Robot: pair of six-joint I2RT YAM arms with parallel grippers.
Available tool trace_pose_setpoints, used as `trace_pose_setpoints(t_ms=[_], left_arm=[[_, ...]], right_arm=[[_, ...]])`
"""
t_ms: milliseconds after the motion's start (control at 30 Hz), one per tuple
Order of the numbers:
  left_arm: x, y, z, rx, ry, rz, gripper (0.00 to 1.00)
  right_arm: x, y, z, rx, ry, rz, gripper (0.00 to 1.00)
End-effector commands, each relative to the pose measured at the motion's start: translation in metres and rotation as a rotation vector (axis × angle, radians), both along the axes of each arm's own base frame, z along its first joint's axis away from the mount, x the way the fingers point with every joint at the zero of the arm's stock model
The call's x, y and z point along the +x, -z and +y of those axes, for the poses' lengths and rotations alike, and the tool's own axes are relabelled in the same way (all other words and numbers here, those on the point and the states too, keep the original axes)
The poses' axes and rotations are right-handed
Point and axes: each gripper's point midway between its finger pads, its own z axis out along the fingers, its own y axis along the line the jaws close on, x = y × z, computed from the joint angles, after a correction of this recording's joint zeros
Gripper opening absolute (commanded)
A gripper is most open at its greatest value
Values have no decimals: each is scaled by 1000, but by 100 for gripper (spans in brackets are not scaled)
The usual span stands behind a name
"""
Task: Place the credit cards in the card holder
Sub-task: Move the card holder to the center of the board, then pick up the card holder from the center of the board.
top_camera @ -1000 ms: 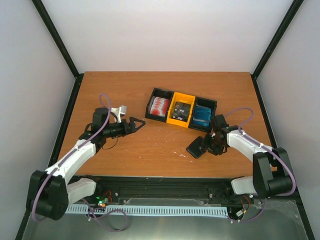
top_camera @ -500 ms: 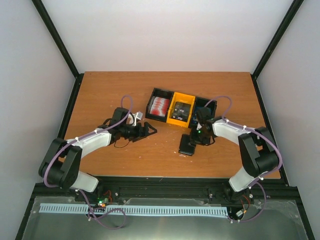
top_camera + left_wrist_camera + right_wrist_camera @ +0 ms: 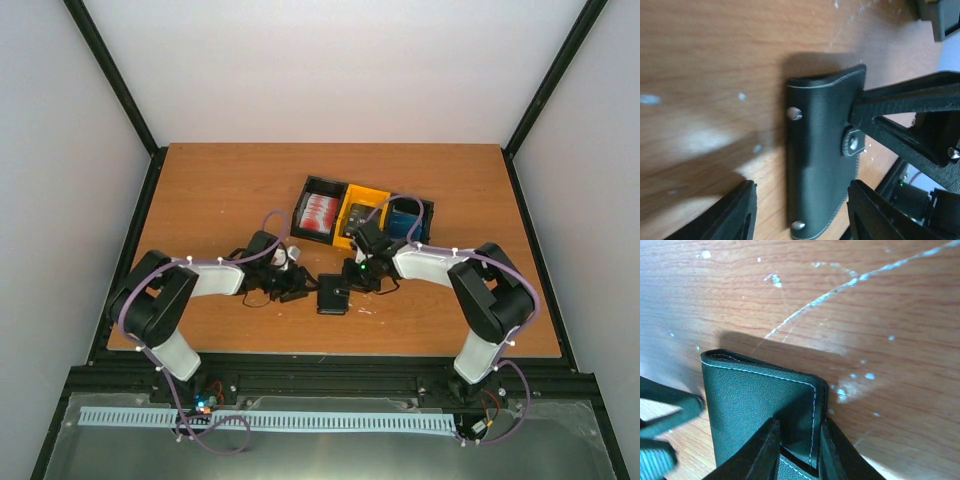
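The card holder (image 3: 332, 296), a black stitched wallet, lies folded on the table in front of the tray. My right gripper (image 3: 351, 281) is shut on its right edge; in the right wrist view its fingers (image 3: 765, 450) pinch one flap of the holder (image 3: 755, 400). My left gripper (image 3: 303, 288) reaches in from the left. In the left wrist view it (image 3: 802, 202) stands open astride the holder (image 3: 820, 150), with a gap on one side. Red-and-white credit cards (image 3: 318, 211) and dark ones (image 3: 361, 222) sit in the tray.
The black-and-yellow three-compartment tray (image 3: 347, 192) stands just behind both grippers, its right compartment with blue cards (image 3: 406, 224) partly covered by the right arm. The right gripper's finger (image 3: 905, 125) crosses the left wrist view. Pale scratch marks streak the wood.
Both arms have swung in to the table's middle. The right gripper has brought the card holder leftward from the right side. The left gripper's jaws have narrowed around it.
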Motion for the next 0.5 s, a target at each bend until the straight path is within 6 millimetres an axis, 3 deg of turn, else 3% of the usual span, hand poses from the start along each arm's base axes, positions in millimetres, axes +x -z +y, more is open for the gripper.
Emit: trace_pose_setpoints(t_ms=[0,200,467], left_arm=[[4,12,-11,42,-24,42,48],[-8,14,-14,-25,-29,79,42],[-4,-22,-24,-157,-10,-25,36]], right_arm=[[-11,17,8,-2,28,64,23],[-19,21,13,38,41,89,22],[-32,14,29,142,14,101,22]])
